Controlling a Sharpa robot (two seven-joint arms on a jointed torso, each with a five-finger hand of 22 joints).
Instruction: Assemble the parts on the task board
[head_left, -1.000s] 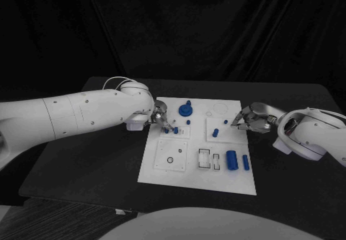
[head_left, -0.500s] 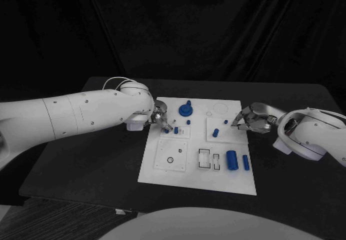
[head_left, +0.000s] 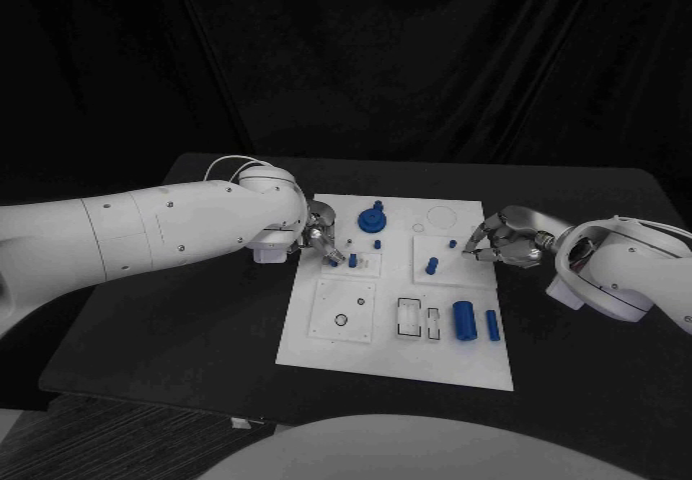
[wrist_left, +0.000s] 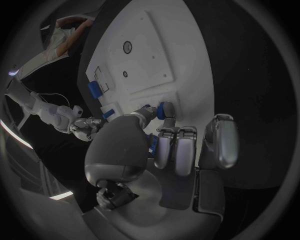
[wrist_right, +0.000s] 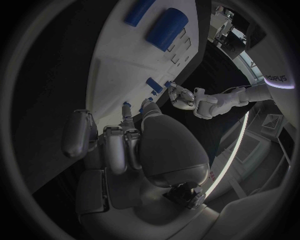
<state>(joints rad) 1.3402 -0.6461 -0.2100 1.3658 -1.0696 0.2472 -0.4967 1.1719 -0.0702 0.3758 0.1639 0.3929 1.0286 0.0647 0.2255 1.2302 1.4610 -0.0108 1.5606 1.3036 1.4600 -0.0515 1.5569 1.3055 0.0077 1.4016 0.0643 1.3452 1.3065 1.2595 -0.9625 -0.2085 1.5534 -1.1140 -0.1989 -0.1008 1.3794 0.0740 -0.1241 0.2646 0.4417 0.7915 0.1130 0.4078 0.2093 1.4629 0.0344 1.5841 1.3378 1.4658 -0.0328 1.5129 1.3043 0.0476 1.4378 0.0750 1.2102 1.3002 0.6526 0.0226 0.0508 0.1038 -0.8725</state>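
Note:
The white task board (head_left: 329, 345) lies in the middle of the black table. My left hand (head_left: 320, 240) is over the board's left edge and pinches a small blue peg (wrist_left: 165, 110) between thumb and a finger, above the board surface. From the right, my right hand (head_left: 503, 241) reaches in with fingers curled and holds nothing, above the board near a short blue peg (head_left: 453, 243). A blue round knob (head_left: 372, 217) stands at the board's far end.
Another blue peg (head_left: 431, 265) stands upright in the board's right square. A thick blue cylinder (head_left: 463, 320) and a thin one (head_left: 492, 324) lie near the front right, beside two rectangular slots (head_left: 411, 318). A small ring (head_left: 339, 321) lies on the front-left square.
My left hand's fingers have shifted slightly around the peg at the board's left edge. The right hand has stayed in place.

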